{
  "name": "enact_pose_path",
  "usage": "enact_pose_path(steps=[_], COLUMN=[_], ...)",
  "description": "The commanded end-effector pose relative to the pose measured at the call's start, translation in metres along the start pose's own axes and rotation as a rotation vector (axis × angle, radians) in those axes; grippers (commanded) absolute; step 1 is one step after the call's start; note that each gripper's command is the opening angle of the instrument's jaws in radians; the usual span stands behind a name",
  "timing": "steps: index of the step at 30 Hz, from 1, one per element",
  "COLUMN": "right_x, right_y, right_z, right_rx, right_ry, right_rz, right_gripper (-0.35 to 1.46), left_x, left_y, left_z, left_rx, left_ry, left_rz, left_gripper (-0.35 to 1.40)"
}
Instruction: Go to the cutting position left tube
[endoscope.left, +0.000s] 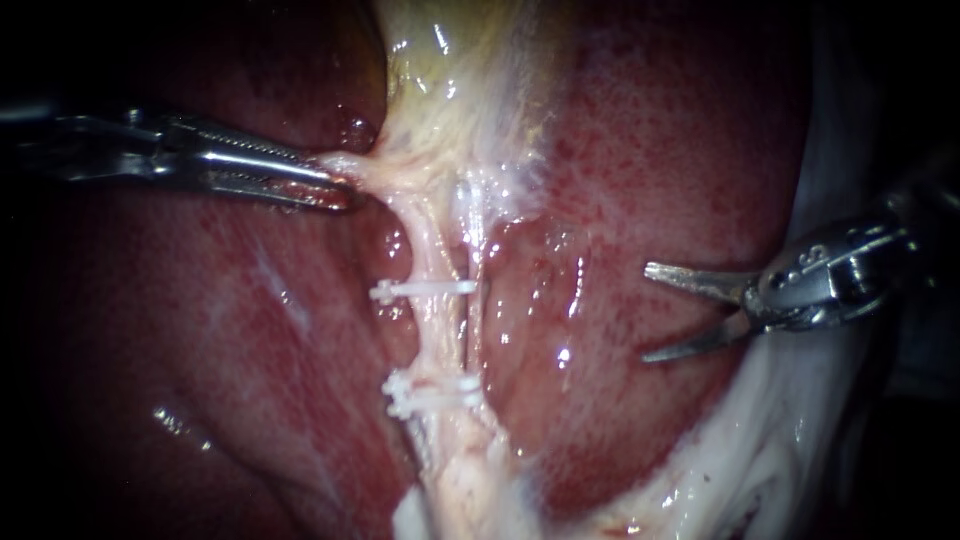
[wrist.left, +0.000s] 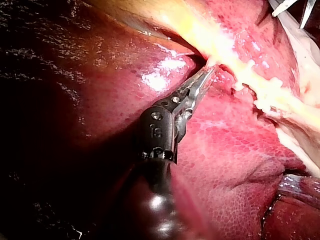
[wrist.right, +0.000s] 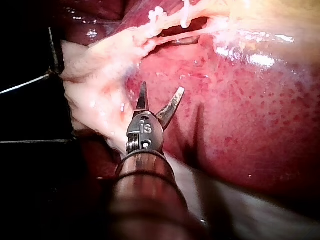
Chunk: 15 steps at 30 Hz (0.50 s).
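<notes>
A pale tube (endoscope.left: 432, 335) runs down between the liver lobes and carries an upper white clip (endoscope.left: 420, 290) and lower white clips (endoscope.left: 430, 392). A thinner strand (endoscope.left: 471, 320) lies just to its right. My left instrument (endoscope.left: 340, 187) has its jaws shut on pale tissue (endoscope.left: 385, 175) at the foot of the yellowish gallbladder (endoscope.left: 450, 70); the left wrist view shows this grip (wrist.left: 209, 72). My right instrument (endoscope.left: 647, 312), tipped with two blades, stands open over the liver (endoscope.left: 650, 150), well to the right of the tube. In its wrist view the blades (wrist.right: 161, 90) are spread, with the clips (wrist.right: 157, 12) far ahead.
Whitish fatty tissue (endoscope.left: 760, 440) borders the liver at lower right, under the right instrument's shaft. Wet red liver surface (endoscope.left: 200, 350) fills the left side. In the left wrist view the right instrument's blade tips (wrist.left: 292, 10) show beyond the clipped tube (wrist.left: 260, 100).
</notes>
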Motion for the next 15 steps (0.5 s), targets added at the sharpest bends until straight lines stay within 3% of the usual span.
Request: enact_pose_path(steps=[1,6,10,15], right_x=[0.0001,0.0001,0.0002,0.0013], right_y=[0.0,0.0,-0.0001,-0.0004], right_z=[0.0,0.0,0.0001,0.0009], right_rx=[0.001,0.001,0.007,0.061], right_ry=[0.001,0.001,0.002,0.027], right_rz=[-0.001,-0.001,-0.001,0.0], right_gripper=[1.45,1.45,1.45,1.45], left_x=[0.0002,0.0018,0.0033,0.0035], left_y=[0.0001,0.0009,0.0012,0.0011], left_z=[-0.0004,-0.0035,-0.0067,-0.0074], left_rx=[-0.001,-0.005,0.011,0.021], left_ry=[0.0,-0.003,0.024,0.027], left_rz=[-0.001,-0.009,-0.02,-0.028], left_gripper=[-0.35,-0.35,-0.35,-0.35])
